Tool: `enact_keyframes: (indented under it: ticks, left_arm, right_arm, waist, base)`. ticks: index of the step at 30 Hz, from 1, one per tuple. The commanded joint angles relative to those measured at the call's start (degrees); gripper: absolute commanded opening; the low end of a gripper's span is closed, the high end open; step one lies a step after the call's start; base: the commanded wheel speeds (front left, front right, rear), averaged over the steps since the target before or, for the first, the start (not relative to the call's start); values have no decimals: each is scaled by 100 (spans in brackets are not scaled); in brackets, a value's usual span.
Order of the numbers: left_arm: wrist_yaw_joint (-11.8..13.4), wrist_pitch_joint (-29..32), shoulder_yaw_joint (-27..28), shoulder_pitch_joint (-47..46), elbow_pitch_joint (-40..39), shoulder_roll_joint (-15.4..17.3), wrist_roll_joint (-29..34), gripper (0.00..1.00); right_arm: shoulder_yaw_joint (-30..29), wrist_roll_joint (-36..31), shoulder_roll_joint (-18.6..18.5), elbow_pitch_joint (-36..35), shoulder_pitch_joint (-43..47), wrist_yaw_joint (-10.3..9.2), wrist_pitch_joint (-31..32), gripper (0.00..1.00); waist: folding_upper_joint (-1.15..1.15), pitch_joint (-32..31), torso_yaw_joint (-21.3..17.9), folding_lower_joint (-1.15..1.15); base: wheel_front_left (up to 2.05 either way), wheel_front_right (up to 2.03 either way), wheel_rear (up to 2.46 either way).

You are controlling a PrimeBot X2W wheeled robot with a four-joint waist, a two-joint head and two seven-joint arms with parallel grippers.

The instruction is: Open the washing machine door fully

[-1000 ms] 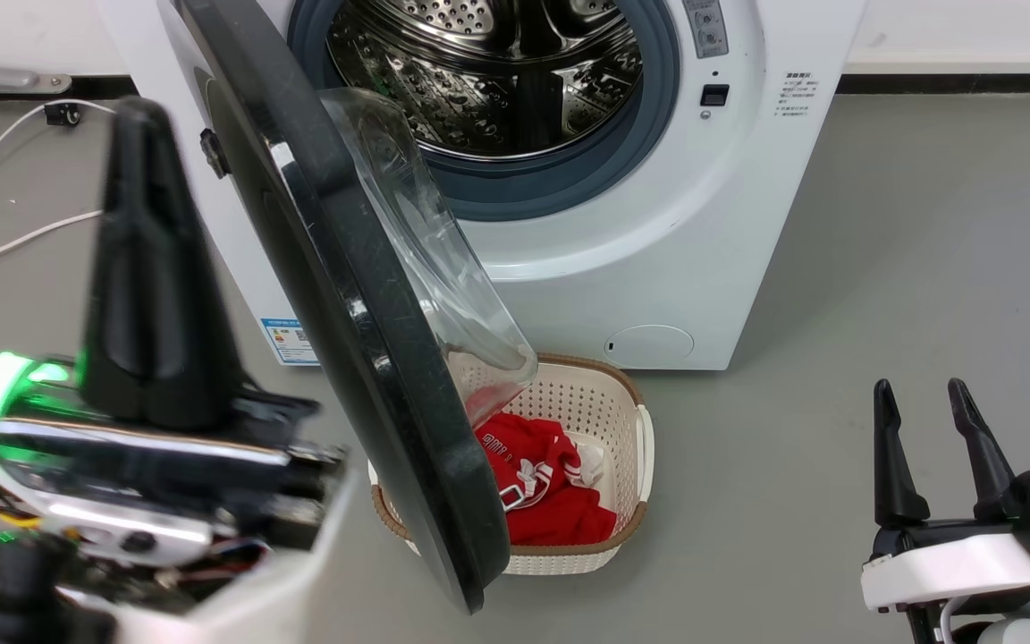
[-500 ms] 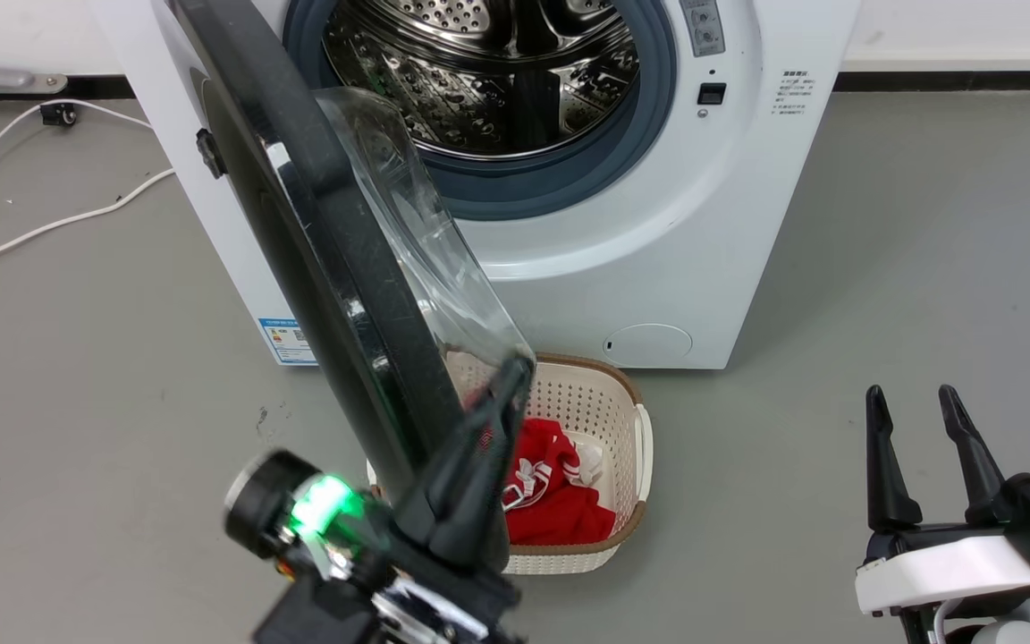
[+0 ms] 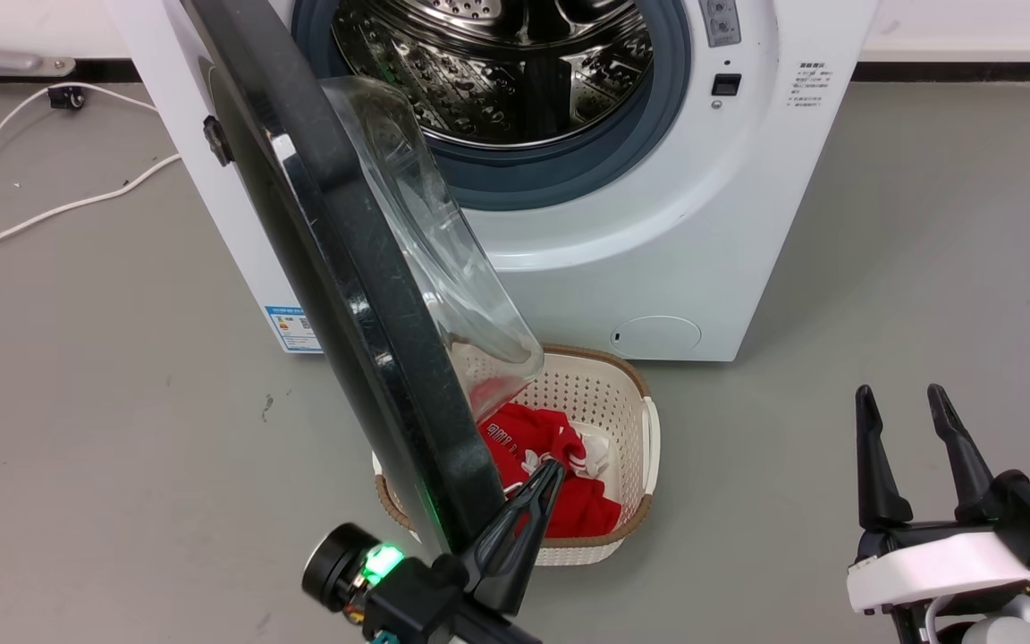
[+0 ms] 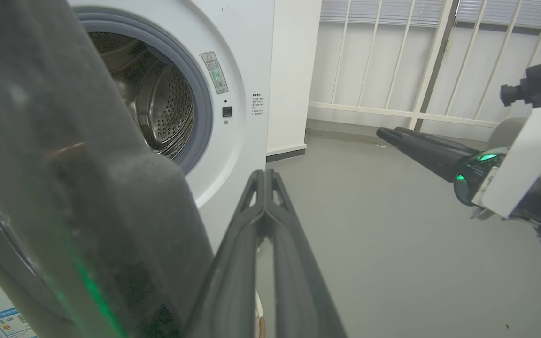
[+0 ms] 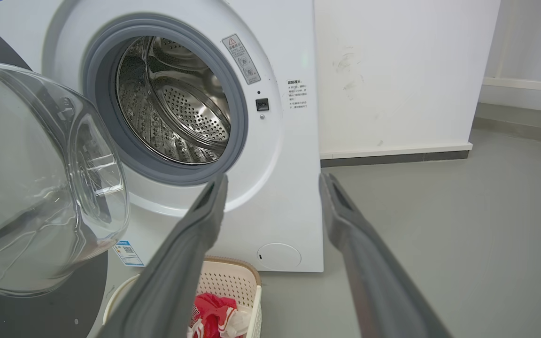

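Head view steeply down on the washing machine (image 3: 658, 241); 2 low wrist views close toward its front.

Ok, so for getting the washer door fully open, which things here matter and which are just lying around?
Part of the job:
- washing machine door, partly open
- washing machine
- left gripper, shut, by the door's lower edge

Just lying about:
- basket under the door, holding a red garment
- white cable on the floor
- right gripper, open, off to the side
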Motion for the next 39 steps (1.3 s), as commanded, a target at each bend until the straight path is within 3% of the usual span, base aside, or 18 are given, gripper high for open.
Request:
enact_keyframes:
  ticks: [1,10,21,39]
  left_arm:
    - [49,-44,31,-204,156,-69,-28,0]
    - [149,-83,59,-599,761,-226,-172,0]
    - [339,-86,101,-538,903,-254,-200,0]
    - [1155,108,350,549,72,-48,-138,0]
  right_arm:
    - [14,55,9,31,-48,-2,-9,100]
    - [99,129,9,137,-84,-2,-8,100]
    - [141,247,9,236,-85,-2,-8,100]
    - [158,226,9,331,116,-2,-8,100]
  waist:
    - [0,18,-9,0]
    - [0,29,-94,0]
    - [0,28,-105,0]
    - [0,-150,248,0]
  base:
    - [0,0,0]
    - [0,0,0]
    - [0,0,0]
    - [0,0,0]
